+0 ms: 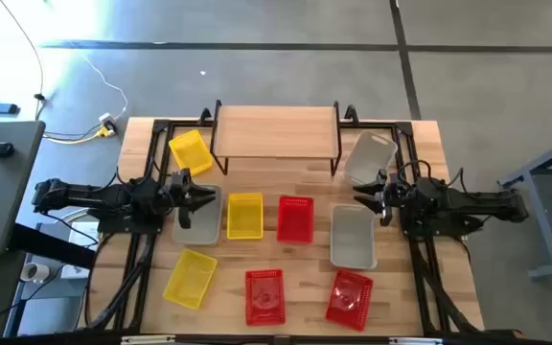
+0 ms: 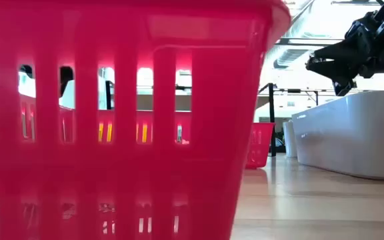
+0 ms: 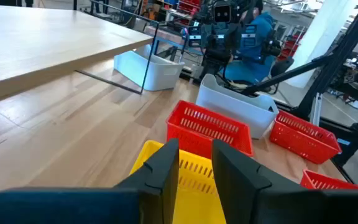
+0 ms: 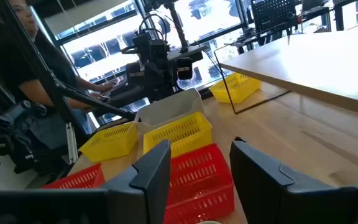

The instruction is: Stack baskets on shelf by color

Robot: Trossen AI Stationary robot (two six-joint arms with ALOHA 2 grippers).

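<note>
A: What does the slatted wooden bench carry?

B: The shelf stands empty at the far edge. All nine baskets sit on the bench: a yellow basket and a grey basket by the shelf's ends, a yellow basket and red basket side by side mid-bench, others nearer the front.

A: And the arms?

B: The left gripper hovers over a grey basket, jaws narrowly parted, holding nothing. The right gripper hangs above another grey basket, jaws spread, empty. A person sits beyond the bench.
</note>
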